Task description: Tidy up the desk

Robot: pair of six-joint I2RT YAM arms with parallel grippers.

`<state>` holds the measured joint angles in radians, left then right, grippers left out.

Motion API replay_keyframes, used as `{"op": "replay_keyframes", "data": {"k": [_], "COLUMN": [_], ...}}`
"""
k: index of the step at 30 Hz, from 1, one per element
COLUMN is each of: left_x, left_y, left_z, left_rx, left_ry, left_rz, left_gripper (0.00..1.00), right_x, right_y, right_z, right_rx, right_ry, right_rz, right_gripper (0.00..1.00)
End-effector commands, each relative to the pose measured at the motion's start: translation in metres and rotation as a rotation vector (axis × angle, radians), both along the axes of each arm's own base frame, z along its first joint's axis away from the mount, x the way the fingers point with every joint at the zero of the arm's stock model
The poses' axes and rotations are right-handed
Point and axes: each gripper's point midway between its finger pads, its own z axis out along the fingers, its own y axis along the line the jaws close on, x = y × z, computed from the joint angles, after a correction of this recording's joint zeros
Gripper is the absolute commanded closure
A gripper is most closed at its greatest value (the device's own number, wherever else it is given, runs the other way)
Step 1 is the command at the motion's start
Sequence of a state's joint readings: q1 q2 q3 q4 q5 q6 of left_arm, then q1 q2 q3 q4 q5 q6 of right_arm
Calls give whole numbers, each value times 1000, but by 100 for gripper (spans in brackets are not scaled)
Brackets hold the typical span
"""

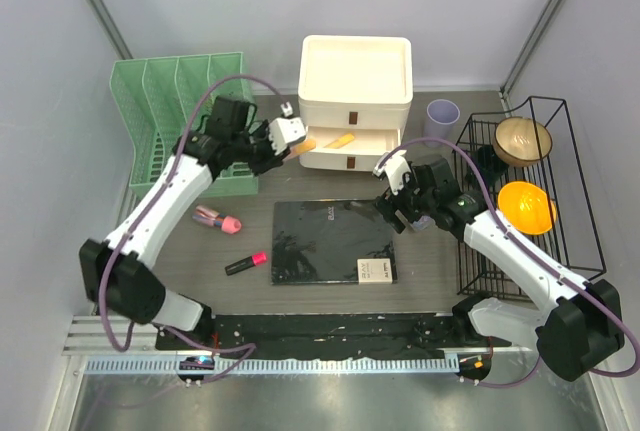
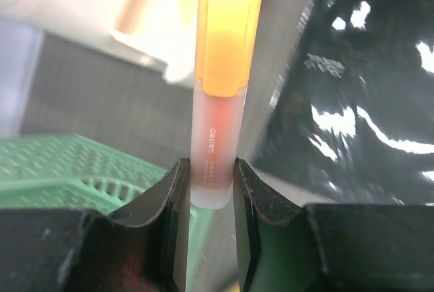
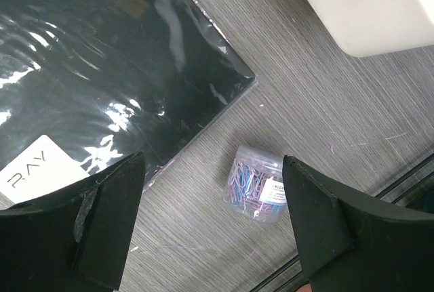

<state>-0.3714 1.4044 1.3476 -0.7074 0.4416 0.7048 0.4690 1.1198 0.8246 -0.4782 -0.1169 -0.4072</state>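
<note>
The desk (image 1: 230, 241) is a dark wood-grain tabletop. My left gripper (image 1: 298, 140) is shut on a highlighter with an orange cap (image 2: 224, 68), held off the desk. The cap (image 1: 340, 141) reaches the front of the white drawer unit (image 1: 355, 91). In the left wrist view the jaws (image 2: 209, 183) clamp its frosted lower end. My right gripper (image 3: 213, 217) is open and empty. It hovers over a small clear jar of coloured paper clips (image 3: 258, 183) that lies on the desk beside the corner of the black notebook (image 3: 102, 68).
The black notebook (image 1: 333, 241) lies mid-desk. A black marker with a pink cap and a pink-ended tube lie to its left. A green file rack (image 1: 180, 111) stands back left and a purple cup (image 1: 443, 112) back right. A black wire rack (image 1: 575, 241) on the right holds a tan bowl (image 1: 523, 139) and an orange bowl (image 1: 526, 206).
</note>
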Motion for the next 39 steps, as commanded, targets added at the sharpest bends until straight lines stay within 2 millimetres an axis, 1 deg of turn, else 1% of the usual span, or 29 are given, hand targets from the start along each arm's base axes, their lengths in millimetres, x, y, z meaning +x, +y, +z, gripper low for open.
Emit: {"op": "replay_keyframes", "data": {"k": [1, 2, 3, 4, 5, 6, 7, 9, 10, 11, 12, 13, 14, 16, 17, 18, 20, 21, 24, 25, 27, 28, 30, 31, 33, 34, 35, 37, 39], "left_x": [56, 66, 76, 86, 92, 99, 105, 112, 114, 118, 119, 123, 125, 125, 125, 125, 126, 127, 129, 129, 128, 128, 126, 126, 124, 124, 122, 119, 116], "left_y": [-28, -31, -39, -45, -48, -58, -64, -77, -83, -88, -96, -100, -105, -116, -119, -124, -126, -129, -129, -128, -127, -126, -124, -124, -123, -122, -123, -122, -121], "left_z": [27, 26, 44, 31, 31, 47, 27, 32, 29, 17, 14, 21, 7, 6, 3, -6, -9, -17, -29, -33, -38, -38, -40, -34, -32, -22, -19, -10, 1], "left_rx": [-3, 13, 1, 18, 35, 25, 52, 50, 52, 64, 73, 66, 82, 86, 89, 97, 111, 117, 136, 143, 153, 157, 164, 154, 149, 137, 132, 112, 93], "left_ry": [-110, -122, -163, -142, -152, -190, -146, -166, -165, -147, -153, -170, -145, -152, -147, -133, -140, -125, -108, -103, -93, -95, -92, -106, -108, -124, -126, -131, -137], "left_rz": [37, 38, 32, 25, 18, 7, -8, -33, -45, -55, -72, -73, -87, -110, -117, -127, -138, -141, -140, -139, -137, -135, -128, -123, -117, -112, -110, -101, -92], "left_gripper": [100, 100, 100, 100, 100, 100, 100, 100, 100, 100, 100, 100, 100, 100, 100, 100, 100, 100, 97, 92, 86, 79, 70, 61, 55, 53, 51, 44, 41], "right_x": [14, 14, 15, 15, 15, 16, 16, 17, 17, 18, 18, 18, 18, 18, 18, 19, 19, 18, 18, 18, 18, 18, 18, 18, 17, 17, 17, 16, 16], "right_y": [3, 2, 2, 1, 1, 0, -1, -2, -3, -3, -3, -4, -4, -4, -5, -5, -5, -5, -5, -5, -5, -5, -5, -5, -4, -4, -4, -4, -4], "right_z": [20, 20, 21, 20, 21, 21, 20, 20, 20, 20, 19, 18, 16, 14, 15, 15, 15, 16, 16, 16, 16, 16, 17, 18, 18, 18, 19, 18, 19], "right_rx": [25, 24, 25, 19, 19, 16, 12, 9, 4, 3, -1, -1, -8, -11, -12, -13, -14, -13, -11, -9, -10, -12, -10, -5, -4, -3, 0, 0, 1], "right_ry": [-71, -73, -76, -79, -79, -81, -83, -84, -87, -89, -86, -85, -81, -76, -78, -81, -81, -84, -85, -86, -86, -88, -88, -89, -88, -88, -91, -88, -90], "right_rz": [-25, -27, -30, -33, -35, -37, -40, -45, -48, -51, -51, -53, -53, -53, -56, -56, -56, -55, -53, -53, -52, -52, -52, -50, -48, -47, -50, -47, -47], "right_gripper": [14, 14, 14, 14, 14, 14, 14, 14, 14, 14, 14, 14, 14, 14, 14, 14, 14, 14, 14, 14, 14, 14, 14, 14, 14, 14, 14, 14, 14]}}
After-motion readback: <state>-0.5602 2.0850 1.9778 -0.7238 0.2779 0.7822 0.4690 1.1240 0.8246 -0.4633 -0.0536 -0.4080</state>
